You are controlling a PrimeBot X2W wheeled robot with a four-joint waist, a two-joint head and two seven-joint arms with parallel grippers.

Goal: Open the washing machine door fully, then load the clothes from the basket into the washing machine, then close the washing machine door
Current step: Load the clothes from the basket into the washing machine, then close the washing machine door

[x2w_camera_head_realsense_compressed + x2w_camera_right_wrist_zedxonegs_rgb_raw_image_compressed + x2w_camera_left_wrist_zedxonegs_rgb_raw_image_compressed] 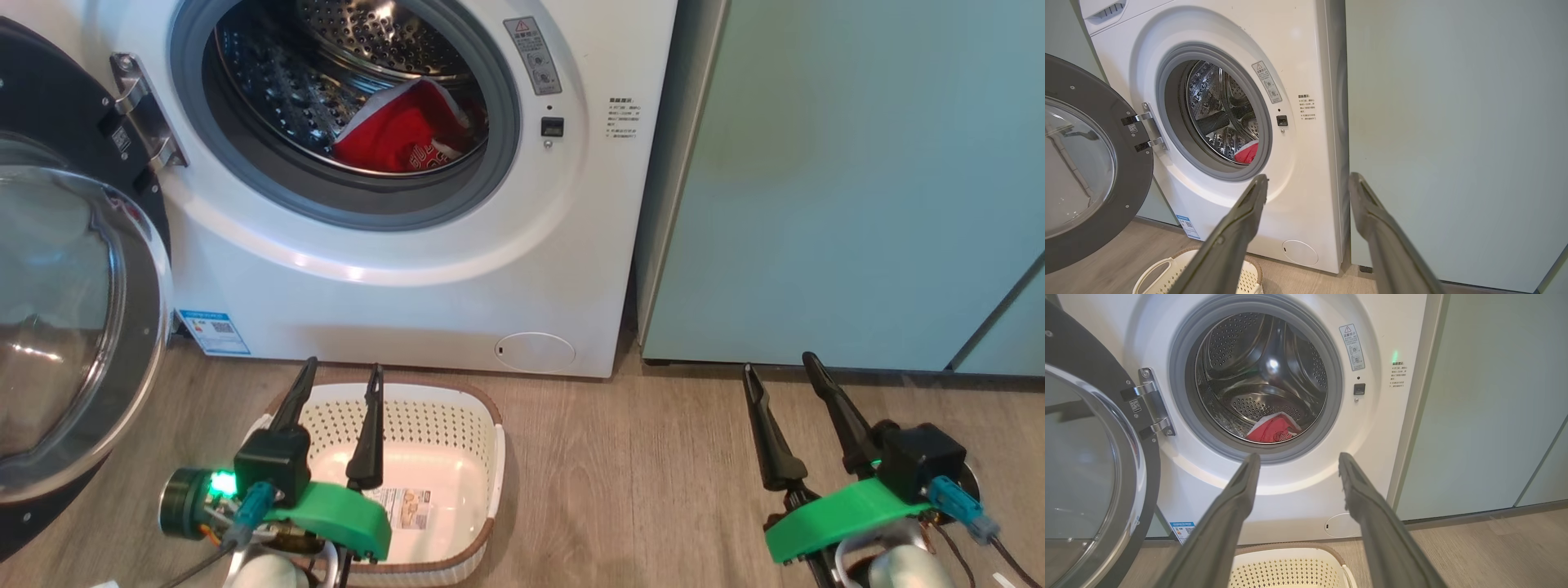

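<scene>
your left gripper (344,364) hangs over the basket (493,428), fingers (367,437) spread. right gripper (777,363) is spread too, over the floor (637,465). clothes (392,135) lie inside the washer (424,278), and the door (73,327) stands wide open.

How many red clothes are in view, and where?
1 red heap of clothes, inside the washing machine; it may hide more than one garment. The basket holds none that I can see.

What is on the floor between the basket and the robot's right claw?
Nothing. In the head view, bare wooden floor runs from the basket to the right gripper.
</scene>
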